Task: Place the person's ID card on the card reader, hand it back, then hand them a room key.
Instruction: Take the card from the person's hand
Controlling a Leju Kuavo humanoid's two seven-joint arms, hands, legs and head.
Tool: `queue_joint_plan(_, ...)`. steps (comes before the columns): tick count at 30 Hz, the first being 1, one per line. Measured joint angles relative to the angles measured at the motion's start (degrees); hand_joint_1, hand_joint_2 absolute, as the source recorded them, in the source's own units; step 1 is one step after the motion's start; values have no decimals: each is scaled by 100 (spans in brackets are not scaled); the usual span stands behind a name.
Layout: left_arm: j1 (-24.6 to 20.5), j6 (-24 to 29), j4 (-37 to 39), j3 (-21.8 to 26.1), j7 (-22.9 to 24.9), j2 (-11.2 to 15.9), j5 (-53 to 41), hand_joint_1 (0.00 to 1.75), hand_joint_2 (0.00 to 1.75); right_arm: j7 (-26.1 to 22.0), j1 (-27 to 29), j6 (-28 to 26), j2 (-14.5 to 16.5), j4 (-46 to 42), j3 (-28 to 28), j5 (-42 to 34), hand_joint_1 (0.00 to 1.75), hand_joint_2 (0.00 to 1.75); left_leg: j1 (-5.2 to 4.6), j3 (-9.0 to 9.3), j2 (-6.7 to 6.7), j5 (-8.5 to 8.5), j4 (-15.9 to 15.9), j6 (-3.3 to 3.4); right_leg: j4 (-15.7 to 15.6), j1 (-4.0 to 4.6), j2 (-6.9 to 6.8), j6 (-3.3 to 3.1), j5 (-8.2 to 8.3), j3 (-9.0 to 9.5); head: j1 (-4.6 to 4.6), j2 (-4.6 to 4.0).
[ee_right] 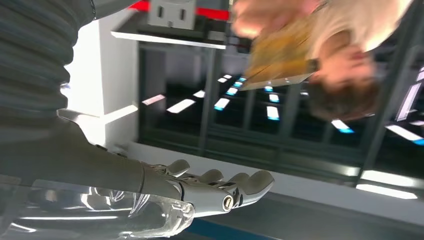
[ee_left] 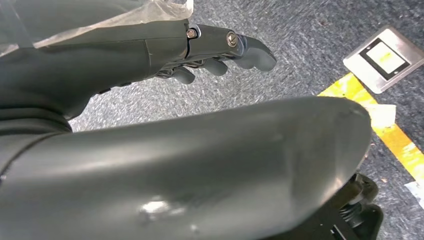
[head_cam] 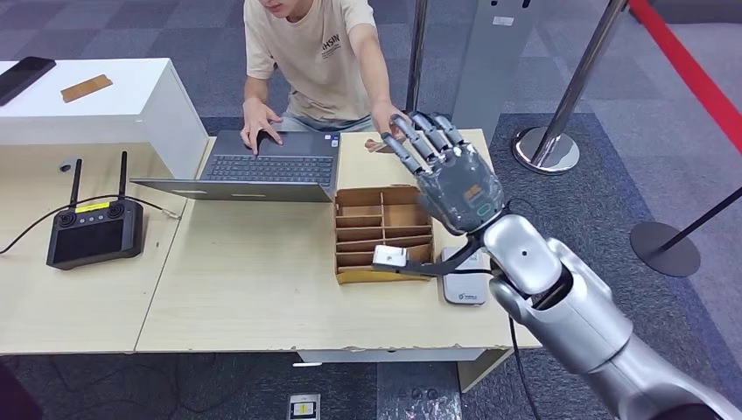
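Note:
My right hand point(head_cam: 451, 171) is raised over the far right of the wooden table point(head_cam: 245, 289), fingers spread and holding nothing. Just beyond its fingertips a person's hand point(head_cam: 385, 118) is held up above the table's far edge, with a brown card point(head_cam: 378, 145) in it, partly hidden by my fingers. In the right wrist view my fingers point(ee_right: 220, 185) are stretched out, and the person's hand holds a blurred tan card point(ee_right: 280, 55) ahead of them. The grey card reader point(head_cam: 461, 287) lies beneath my right forearm. My left hand point(ee_left: 210, 47) hangs over the carpet, holding nothing.
A wooden divided tray point(head_cam: 382, 229) stands beside the reader. An open laptop point(head_cam: 262, 166) has the person's other hand on it. A black controller point(head_cam: 94, 229) lies at the left. A white cabinet point(head_cam: 96, 105) stands at the back left, stanchion bases point(head_cam: 547, 149) at the right.

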Motion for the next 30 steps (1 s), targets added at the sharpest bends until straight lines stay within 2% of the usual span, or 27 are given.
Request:
queue_joint_plan(11, 3, -5, 12, -116, -14, 26, -3, 0, 0, 25, -273, 38, 4, 334, 833, 96, 0, 175, 0, -2, 2, 1, 0, -1, 0, 0, 0, 0, 0, -3, 0, 1)
queue_joint_plan(30, 5, -22, 50, -203, 50, 33, 0, 0, 0, 287, -273, -22, -128, 722, 1240, -189, 0, 175, 0, 1, 3, 1, 0, -1, 0, -1, 0, 0, 0, -4, -1, 1)
